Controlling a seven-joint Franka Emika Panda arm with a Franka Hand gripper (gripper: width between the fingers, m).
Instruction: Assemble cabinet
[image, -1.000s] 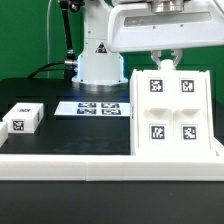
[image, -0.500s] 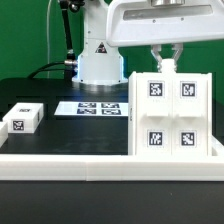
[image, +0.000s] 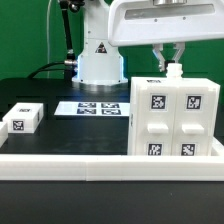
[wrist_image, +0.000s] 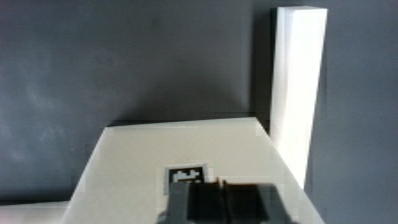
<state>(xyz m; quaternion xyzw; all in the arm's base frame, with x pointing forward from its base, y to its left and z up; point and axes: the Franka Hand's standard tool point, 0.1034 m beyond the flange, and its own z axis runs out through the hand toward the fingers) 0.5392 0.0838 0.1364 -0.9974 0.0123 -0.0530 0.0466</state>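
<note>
The cabinet (image: 176, 120), a large white box with four tagged panels on its facing side, stands on the black table at the exterior view's right. My gripper (image: 169, 64) is directly above it, and its fingers are shut on nothing just over the box's top. In the wrist view the dark fingers (wrist_image: 210, 205) sit at the white top of the cabinet (wrist_image: 169, 150), next to a small tag (wrist_image: 187, 175). A smaller white tagged panel piece (image: 22, 118) lies apart at the exterior view's left.
The marker board (image: 98, 107) lies flat in front of the white robot base (image: 100, 62). A raised white rim (image: 70, 163) borders the table's front; a white rim strip (wrist_image: 299, 90) shows in the wrist view.
The cabinet has shifted toward the exterior view's right and down in the picture, its face looking larger and its lower tags now near the front rim. The gripper has hardly moved.
</note>
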